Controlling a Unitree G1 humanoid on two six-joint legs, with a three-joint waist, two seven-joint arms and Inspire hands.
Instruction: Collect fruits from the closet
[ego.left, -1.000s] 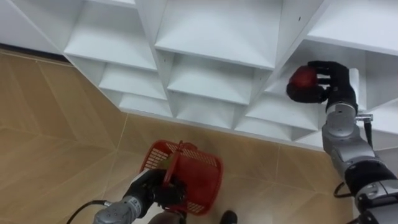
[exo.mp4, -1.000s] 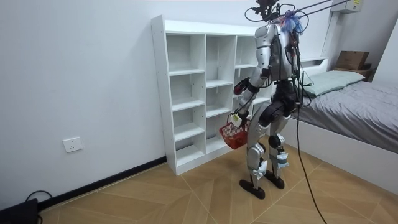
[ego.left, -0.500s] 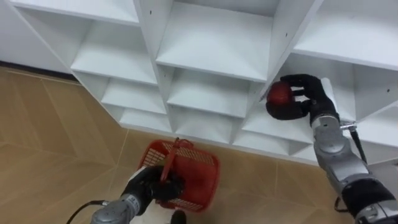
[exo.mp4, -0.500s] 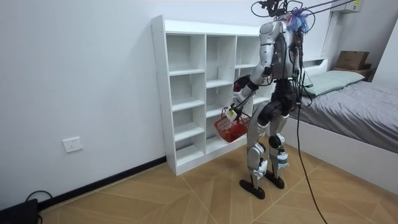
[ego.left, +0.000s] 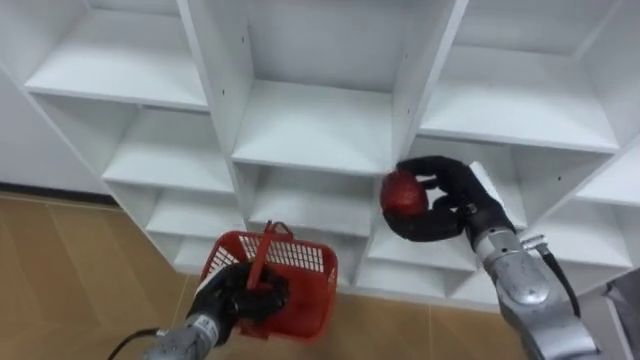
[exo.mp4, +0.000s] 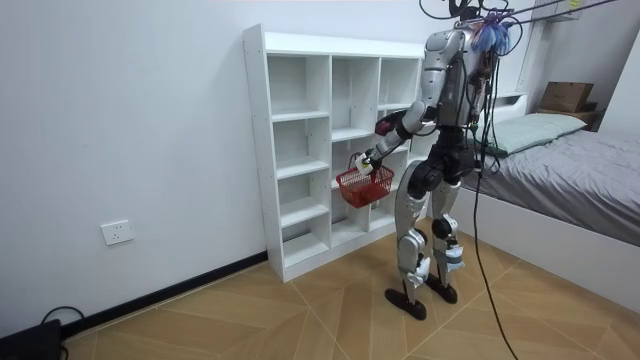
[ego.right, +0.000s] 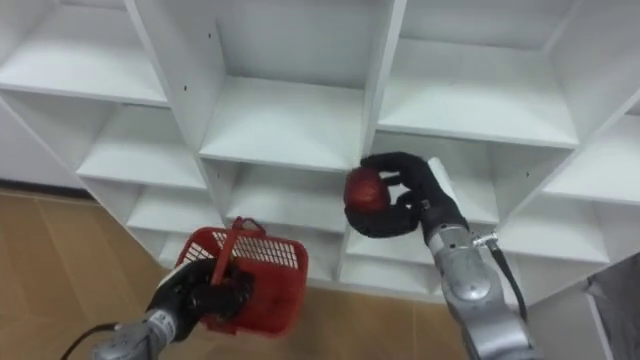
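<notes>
Our right robot hand (ego.left: 452, 212) is curled around the round dark-red fruit (ego.left: 403, 192), holding it in the air in front of the white cubby closet (ego.left: 310, 125). It sits up and right of the red plastic mesh basket (ego.left: 300, 268), which our left robot hand (ego.left: 232, 297) grips by its upright handle (ego.left: 262, 255). We'd bring fruit and basket mouth together, enter beside the handle rather than onto it, hold the basket level, and loosen the fingers only once the fruit is below the rim.
</notes>
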